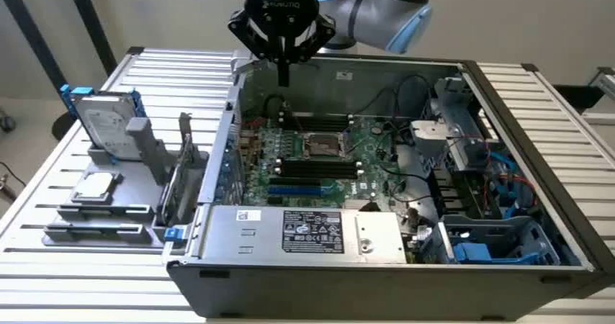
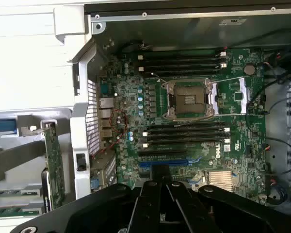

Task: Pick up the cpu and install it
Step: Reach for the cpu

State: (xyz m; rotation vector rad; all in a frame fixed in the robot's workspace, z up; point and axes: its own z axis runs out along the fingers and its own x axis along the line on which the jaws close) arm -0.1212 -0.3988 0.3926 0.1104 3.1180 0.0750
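The gripper point(image 1: 284, 78) hangs high over the case point(image 1: 384, 273), above the memory and card slots by the socket point(image 2: 190, 99). Its fingers are clenched together and grasp nothing. The cpu point(image 1: 93, 186) lies flat outside the case, on the grey tray point(image 1: 135, 192) at the case's side toward the exterior view's left, in front of the upright drive point(image 1: 101, 122).

As I judge it, the step in hand is the reach to the cpu. To do it well, the gripper should clear the case's wall and the drive, release its fingers before descending, come down square over the chip and take it by its edges, keeping it level.

Count: one cpu, one drive, one tray, one socket with its frame standing open and nothing in it, one case, one gripper.
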